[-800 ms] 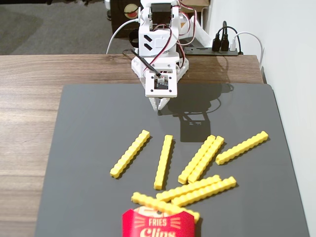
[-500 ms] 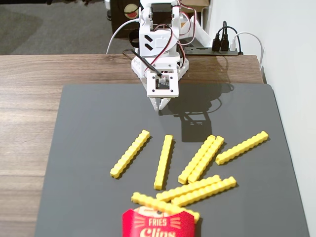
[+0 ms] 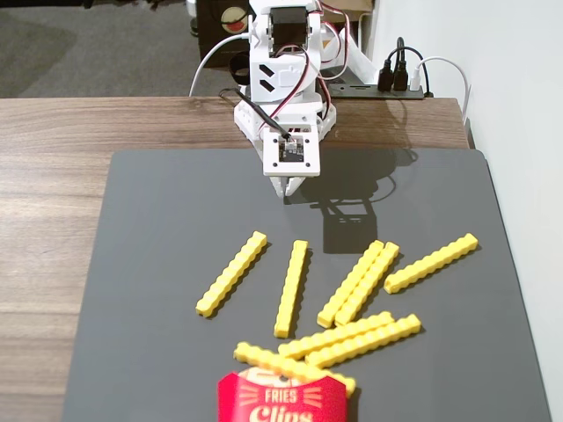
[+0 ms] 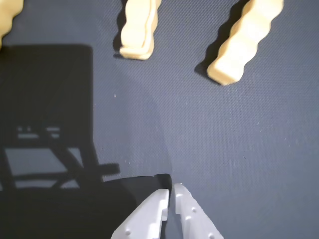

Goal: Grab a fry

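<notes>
Nearest the fixed camera stands a red carton [image 3: 286, 400] of glossy card, printed with white lettering, cut off by the bottom edge of that view. One yellow stick [image 3: 295, 367] lies across its mouth, touching its upper rim. Just beyond the carton, a pair of sticks [image 3: 352, 338] lies side by side, slanting up to the right.

All sticks are slim, straight, bright yellow plastic with a studded, wavy edge. They rest on a dark grey mat [image 3: 158, 264] of fine woven texture, which covers most of a brown wood-grain table [image 3: 53, 176].

Farther from the carton, five more lie fanned out: one up and to the left [image 3: 231, 273], one nearly upright above the carton [image 3: 292, 287], a touching pair [image 3: 359, 283] up and to the right, and a single one [image 3: 431, 263] far right.

The fry [image 3: 292, 287] nearly upright above the carton has its far end nearest the gripper, with bare mat between them; in the wrist view two stick ends [image 4: 137, 27] [image 4: 244, 42] show at the top, well apart from the fingertips.

Beyond the sticks, the gripper [image 3: 289, 186] of white moulded plastic points down at the mat. Its fingers [image 4: 149, 216] are nearly closed, a thin slit between the tips, holding nothing
</notes>
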You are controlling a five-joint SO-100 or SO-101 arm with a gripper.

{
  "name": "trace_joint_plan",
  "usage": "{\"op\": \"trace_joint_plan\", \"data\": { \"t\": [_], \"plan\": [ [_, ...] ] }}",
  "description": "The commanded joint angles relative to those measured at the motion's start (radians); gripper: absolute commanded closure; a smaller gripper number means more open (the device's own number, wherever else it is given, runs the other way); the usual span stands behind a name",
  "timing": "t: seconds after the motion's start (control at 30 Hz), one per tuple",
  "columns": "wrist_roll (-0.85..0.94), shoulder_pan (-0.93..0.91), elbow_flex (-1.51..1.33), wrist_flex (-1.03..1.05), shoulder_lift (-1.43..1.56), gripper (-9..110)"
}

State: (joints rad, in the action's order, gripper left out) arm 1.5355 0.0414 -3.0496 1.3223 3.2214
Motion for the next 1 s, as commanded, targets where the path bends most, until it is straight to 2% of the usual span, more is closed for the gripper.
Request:
{"op": "trace_joint_plan", "data": {
  "t": [0.0, 0.5, 0.7, 0.97],
  "plan": [
    [-0.017, 0.008, 0.087, -0.006, -0.078, 101],
    [-0.057, -0.041, 0.551, -0.215, -0.782, 100],
    [-0.051, -0.051, 0.699, -0.293, -1.017, 80],
    [-0.037, -0.038, 0.795, -0.41, -1.261, 79]
  ]
}}
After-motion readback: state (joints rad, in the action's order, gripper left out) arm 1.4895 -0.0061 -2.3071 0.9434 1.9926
